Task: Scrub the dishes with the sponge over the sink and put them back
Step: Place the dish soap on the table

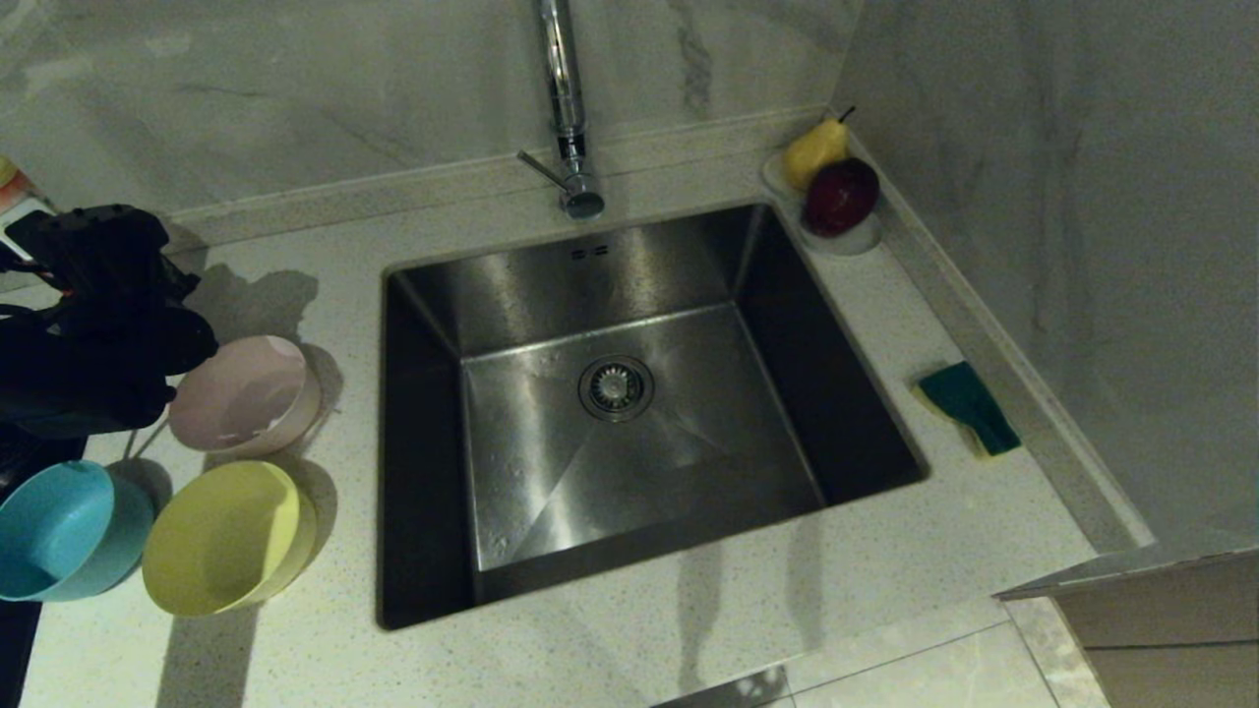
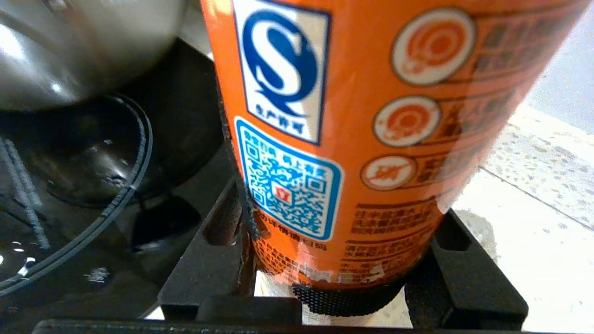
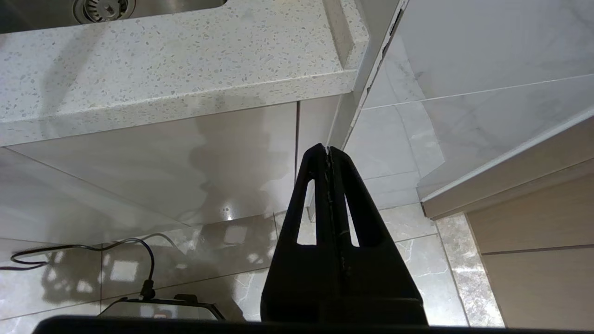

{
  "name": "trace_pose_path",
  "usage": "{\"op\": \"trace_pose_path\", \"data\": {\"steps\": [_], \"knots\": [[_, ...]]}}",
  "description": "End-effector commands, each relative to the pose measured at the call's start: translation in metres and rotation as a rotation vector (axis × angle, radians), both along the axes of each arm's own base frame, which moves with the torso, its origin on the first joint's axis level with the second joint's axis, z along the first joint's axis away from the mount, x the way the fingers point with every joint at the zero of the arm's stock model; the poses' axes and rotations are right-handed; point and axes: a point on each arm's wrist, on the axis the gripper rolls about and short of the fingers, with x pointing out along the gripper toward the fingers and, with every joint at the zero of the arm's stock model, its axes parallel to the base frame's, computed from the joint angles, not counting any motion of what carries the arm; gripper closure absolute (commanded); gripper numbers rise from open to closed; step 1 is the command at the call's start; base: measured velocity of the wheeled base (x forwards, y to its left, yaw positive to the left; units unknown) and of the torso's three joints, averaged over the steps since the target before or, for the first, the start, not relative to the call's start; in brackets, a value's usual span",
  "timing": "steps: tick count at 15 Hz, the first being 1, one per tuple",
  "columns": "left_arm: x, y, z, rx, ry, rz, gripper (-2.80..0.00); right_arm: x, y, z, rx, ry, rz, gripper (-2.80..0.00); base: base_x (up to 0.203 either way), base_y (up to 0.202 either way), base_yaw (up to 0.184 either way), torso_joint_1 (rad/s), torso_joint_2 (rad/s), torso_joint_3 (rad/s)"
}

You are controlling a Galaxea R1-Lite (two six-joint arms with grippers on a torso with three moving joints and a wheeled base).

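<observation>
Left gripper (image 2: 345, 278) clamped around an orange bottle (image 2: 352, 139) at the counter's left edge, right gripper (image 3: 328, 150) pressed closed below the counter's front edge, pink bowl (image 1: 246, 393), yellow bowl (image 1: 224, 536) and blue bowl (image 1: 64, 531) left of the sink (image 1: 629, 393), sponge (image 1: 969, 406) by the right edge.

Marble walls (image 1: 295, 88), speckled countertop (image 1: 689, 610)

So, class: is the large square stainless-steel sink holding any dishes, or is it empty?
Empty. The steel sink shows only its bare floor and round drain strainer; the pale pink, yellow and light blue plastic bowls sit on the counter beside it.
</observation>
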Motion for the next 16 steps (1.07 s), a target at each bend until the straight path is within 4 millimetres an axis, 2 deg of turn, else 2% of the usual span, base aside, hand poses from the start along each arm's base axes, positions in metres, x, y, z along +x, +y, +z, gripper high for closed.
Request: {"op": "trace_pose_path", "data": {"steps": [1, 16], "knots": [[0.007, 0.002, -0.002, -0.001, -0.018, 0.004, 0.0, 0.0, 0.0, 0.0, 0.0, 0.0, 0.001, 0.0, 0.0, 0.0, 0.0, 0.0, 0.0, 0.0], [0.036, 0.01, -0.001, 0.025, -0.08, 0.006, 0.0, 0.0, 0.0, 0.0, 0.0, 0.0, 0.001, 0.0, 0.0, 0.0, 0.0, 0.0, 0.0, 0.0]]}}
